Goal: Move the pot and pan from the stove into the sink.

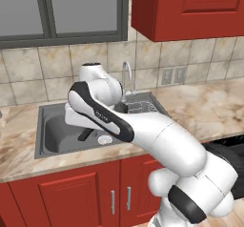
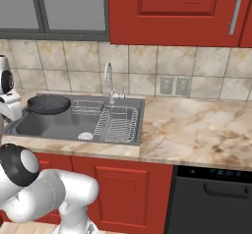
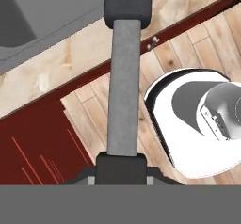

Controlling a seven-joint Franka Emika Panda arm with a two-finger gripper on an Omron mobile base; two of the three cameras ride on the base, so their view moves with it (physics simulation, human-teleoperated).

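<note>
Dark grey pan (image 2: 48,103), held over the steel sink's (image 2: 123,139) left basin; our pincer (image 3: 121,164) clamps its long handle (image 3: 123,86). Marble countertop (image 2: 197,125) alongside.

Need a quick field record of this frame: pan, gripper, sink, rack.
pan: dark frying pan held above the sink's left end
pan handle: long grey bar running up the hand view from the fingertips
gripper: shut on the pan handle
sink: steel basin set in a marble counter
rack: wire dish rack in the sink's right part
faucet: behind the sink
</note>
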